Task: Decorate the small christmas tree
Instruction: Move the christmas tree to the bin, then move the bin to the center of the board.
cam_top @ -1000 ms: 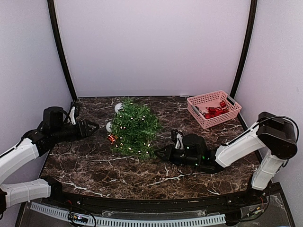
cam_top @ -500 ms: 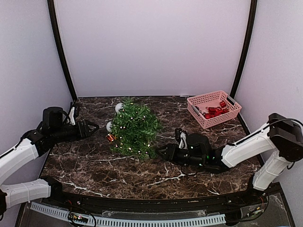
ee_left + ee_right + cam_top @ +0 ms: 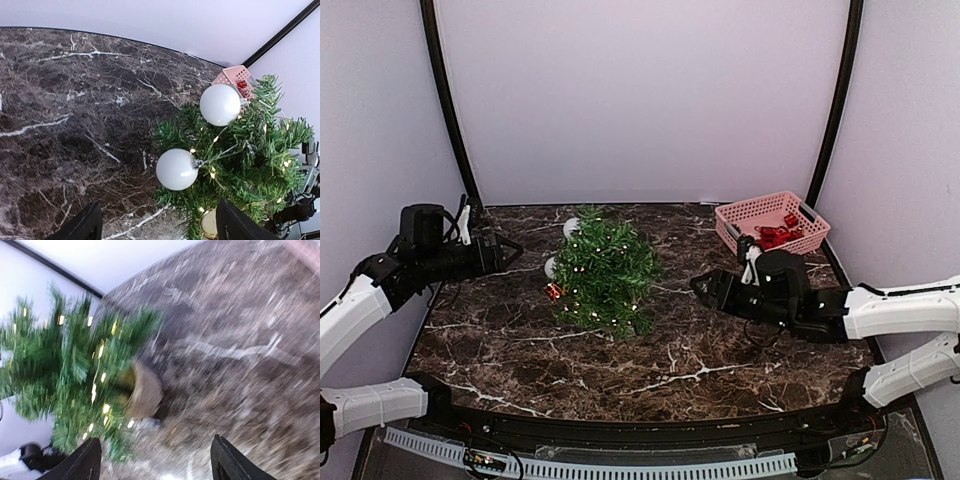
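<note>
Small christmas tree (image 3: 605, 270) stands upright on the dark marble table (image 3: 570, 360), left of centre and toward the far side, lights on. Top view: two white balls (image 3: 570, 228) on the tree's far-left side, small red-gold ornament (image 3: 555, 292) at its left edge. Left gripper (image 3: 505, 250) is left of the tree, apart from it, pointing at it. Right gripper (image 3: 703, 288) is right of the tree, well apart, just near-left of the pink basket (image 3: 790, 250). Basket sits at the far right corner with red ornaments (image 3: 775, 236) inside. Left wrist view: fingers (image 3: 82, 227) spread wide, nothing between them. Tree is ahead on the right, both white balls hanging on its branches, a gold ornament (image 3: 209, 223) low by the right finger. Right wrist view: heavily blurred, fingers (image 3: 85, 462) spread wide and empty, tree at left with a tan base (image 3: 145, 395), not touched.
</note>
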Controlling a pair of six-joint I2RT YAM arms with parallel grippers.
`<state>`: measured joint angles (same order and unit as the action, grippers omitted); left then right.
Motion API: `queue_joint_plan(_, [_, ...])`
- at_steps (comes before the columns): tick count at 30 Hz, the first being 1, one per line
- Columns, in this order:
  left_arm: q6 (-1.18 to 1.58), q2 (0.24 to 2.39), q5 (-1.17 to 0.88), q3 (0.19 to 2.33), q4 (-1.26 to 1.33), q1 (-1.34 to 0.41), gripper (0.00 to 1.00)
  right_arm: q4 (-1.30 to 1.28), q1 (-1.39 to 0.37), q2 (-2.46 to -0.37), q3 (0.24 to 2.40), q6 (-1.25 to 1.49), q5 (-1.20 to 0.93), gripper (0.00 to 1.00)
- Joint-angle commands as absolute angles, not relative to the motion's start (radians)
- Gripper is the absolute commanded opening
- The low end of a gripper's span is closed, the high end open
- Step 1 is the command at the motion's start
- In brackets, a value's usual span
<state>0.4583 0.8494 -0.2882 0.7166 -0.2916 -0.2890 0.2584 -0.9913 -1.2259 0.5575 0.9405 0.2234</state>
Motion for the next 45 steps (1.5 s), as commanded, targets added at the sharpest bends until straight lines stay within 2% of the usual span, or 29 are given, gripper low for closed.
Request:
queue_joint_plan(1, [0.355, 0.906, -0.311, 0.834, -0.360, -0.229, 0.81, -0.023, -0.846, -1.130, 0.679, 0.723, 0.304, 0.78])
queue_joint_plan(7, [0.261, 0.981, -0.397, 0.910, -0.327, -0.075, 0.83, -0.205, -0.644, -1.129, 0.842, 0.521, 0.331, 0.81])
queue_joint_plan(10, [0.222, 0.994, -0.327, 0.916, -0.291, -0.032, 0.83, -0.221, -0.526, -1.191, 0.919, 0.468, 0.284, 0.79])
queue_joint_plan(15, [0.146, 0.961, -0.157, 0.891, -0.237, -0.028, 0.83, -0.213, -0.354, -1.378, 1.036, 0.395, 0.205, 0.70])
queue_joint_plan(23, [0.080, 0.941, -0.056, 0.829, -0.203, -0.028, 0.83, -0.259, -0.207, -1.696, 1.281, 0.282, 0.183, 0.70])
queue_joint_plan(27, [0.068, 0.959, -0.054, 0.831, -0.210, -0.028, 0.83, -0.294, -0.180, -1.804, 1.370, 0.256, 0.228, 0.69])
queue_joint_plan(32, [0.056, 0.971, -0.046, 0.833, -0.214, -0.028, 0.83, -0.396, -0.172, -1.935, 1.486, 0.213, 0.277, 0.62])
queue_joint_plan(38, [0.049, 0.980, -0.041, 0.834, -0.218, -0.028, 0.83, -0.410, -0.178, -2.018, 1.555, 0.159, 0.130, 0.62])
queue_joint_plan(45, [0.048, 0.976, -0.041, 0.835, -0.221, -0.028, 0.83, -0.513, -0.213, -2.067, 1.577, 0.134, 0.105, 0.61])
